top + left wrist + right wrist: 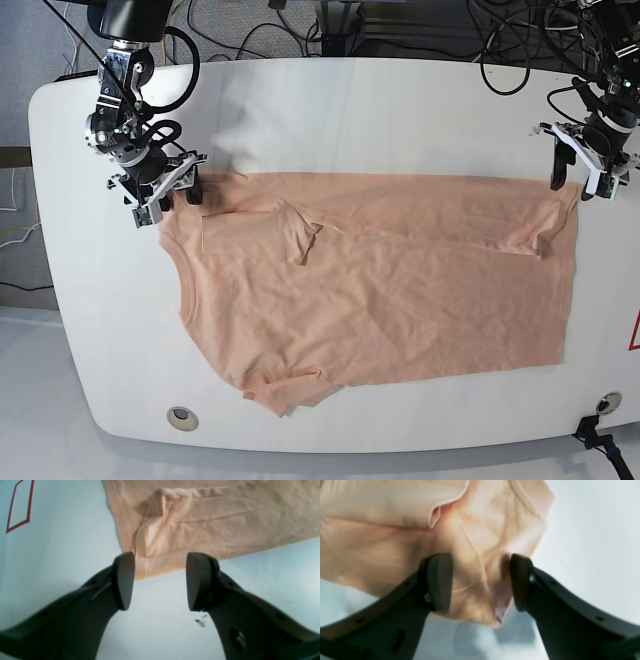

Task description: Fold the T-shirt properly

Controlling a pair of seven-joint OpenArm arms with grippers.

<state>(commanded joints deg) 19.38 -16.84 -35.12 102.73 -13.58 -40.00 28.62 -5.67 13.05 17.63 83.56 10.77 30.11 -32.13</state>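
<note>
1. Peach cloth, the T-shirt [380,290], lay wrinkled and partly folded across the white table [330,120].
2. Its near-arm edge was turned over in a long strip.
3. The left gripper [158,582] had its fingers apart near one corner.
4. The right gripper [481,582] had its fingers apart, with shirt fabric between them.

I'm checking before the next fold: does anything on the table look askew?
Yes: the peach cotton T-shirt lies wrinkled, with a loose flap sticking out from its folded strip, making the fold uneven.
</note>
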